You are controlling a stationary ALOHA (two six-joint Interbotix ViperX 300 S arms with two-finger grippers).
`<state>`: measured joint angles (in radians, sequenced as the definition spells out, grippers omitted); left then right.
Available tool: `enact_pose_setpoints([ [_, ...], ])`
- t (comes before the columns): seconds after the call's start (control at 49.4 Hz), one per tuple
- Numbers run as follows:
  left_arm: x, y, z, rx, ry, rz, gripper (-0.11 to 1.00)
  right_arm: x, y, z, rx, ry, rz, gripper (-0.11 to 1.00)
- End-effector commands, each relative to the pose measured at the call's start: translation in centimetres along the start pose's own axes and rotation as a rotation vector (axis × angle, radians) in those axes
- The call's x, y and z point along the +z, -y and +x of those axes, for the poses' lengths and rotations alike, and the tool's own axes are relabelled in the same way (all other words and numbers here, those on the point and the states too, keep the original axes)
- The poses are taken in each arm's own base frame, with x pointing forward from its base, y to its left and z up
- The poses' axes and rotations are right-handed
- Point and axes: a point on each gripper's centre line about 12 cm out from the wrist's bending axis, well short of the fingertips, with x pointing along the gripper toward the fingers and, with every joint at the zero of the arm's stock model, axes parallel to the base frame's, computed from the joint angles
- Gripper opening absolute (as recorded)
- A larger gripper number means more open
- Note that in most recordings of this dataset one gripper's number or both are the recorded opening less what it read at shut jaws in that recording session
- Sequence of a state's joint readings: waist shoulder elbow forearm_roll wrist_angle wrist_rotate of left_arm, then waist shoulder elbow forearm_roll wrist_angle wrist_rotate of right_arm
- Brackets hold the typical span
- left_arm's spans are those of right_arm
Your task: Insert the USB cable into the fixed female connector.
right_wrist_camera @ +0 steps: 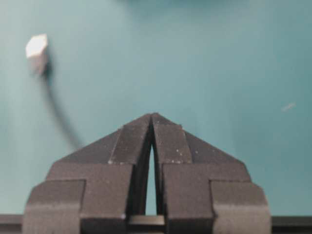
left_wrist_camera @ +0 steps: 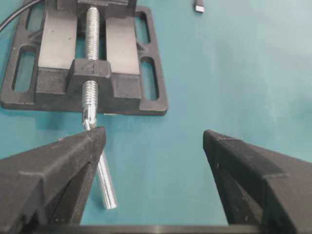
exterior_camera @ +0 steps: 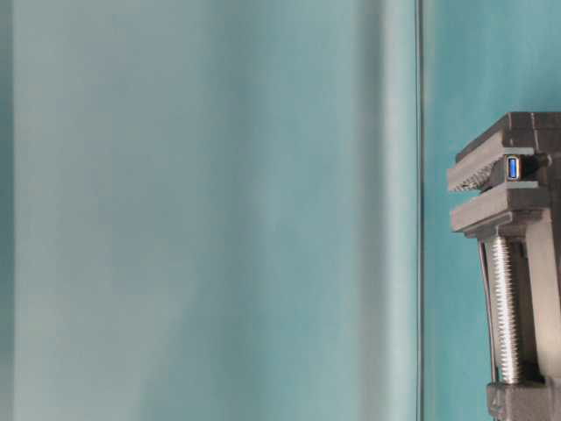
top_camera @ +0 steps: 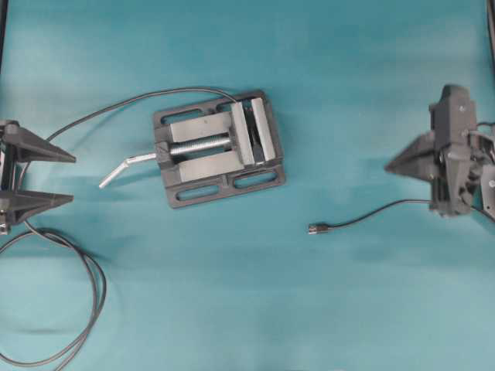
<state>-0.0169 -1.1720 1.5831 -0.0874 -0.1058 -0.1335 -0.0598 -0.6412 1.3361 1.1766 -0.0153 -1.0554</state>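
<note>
The USB cable point(top_camera: 371, 214) lies on the teal table, its plug point(top_camera: 316, 229) with a silvery tip pointing left; the plug also shows blurred in the right wrist view point(right_wrist_camera: 37, 48) and at the top of the left wrist view point(left_wrist_camera: 199, 8). The fixed female connector point(exterior_camera: 514, 167), with a blue insert, is clamped between the vise's jaws; in the overhead view it is hidden between them. My left gripper point(top_camera: 73, 179) is open and empty at the left edge, left of the vise. My right gripper point(top_camera: 387, 165) is shut and empty, above and right of the plug.
The black metal vise point(top_camera: 219, 147) stands at the middle, its silver crank handle point(top_camera: 125, 169) pointing toward my left gripper and lying just beyond the left fingertip point(left_wrist_camera: 97, 134). A long black cable point(top_camera: 85, 263) loops from the vise round the lower left.
</note>
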Motion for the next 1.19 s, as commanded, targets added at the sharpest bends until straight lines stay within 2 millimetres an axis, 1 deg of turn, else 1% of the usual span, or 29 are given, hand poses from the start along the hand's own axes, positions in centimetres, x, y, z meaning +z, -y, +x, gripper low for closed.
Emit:
enact_pose_setpoints([
  [0.0, 0.4, 0.1, 0.1, -0.004, 0.004, -0.007, 0.96, 0.2, -0.3, 0.0, 0.023, -0.003, 0.004, 0.03],
  [0.162, 0.4, 0.1, 0.1, -0.002, 0.004, -0.009, 0.96, 1.0, 0.2, -0.1, -0.018, 0.033, 0.008, 0.03],
  [0.223, 0.4, 0.1, 0.1, -0.002, 0.004, -0.009, 0.96, 0.8, 0.4, -0.1, -0.031, 0.034, 0.010, 0.03],
  [0.324, 0.4, 0.1, 0.1, -0.002, 0.004, -0.009, 0.96, -0.4, 0.4, 0.0, -0.029, 0.002, 0.012, 0.03],
  [0.364, 0.4, 0.1, 0.1, -0.002, 0.004, -0.009, 0.96, -0.6, 0.5, -0.1, -0.030, -0.002, 0.015, 0.03],
  [1.174, 0.4, 0.1, 0.1, -0.002, 0.004, -0.009, 0.96, -0.6, 0.4, -0.1, -0.028, -0.003, 0.026, 0.03],
])
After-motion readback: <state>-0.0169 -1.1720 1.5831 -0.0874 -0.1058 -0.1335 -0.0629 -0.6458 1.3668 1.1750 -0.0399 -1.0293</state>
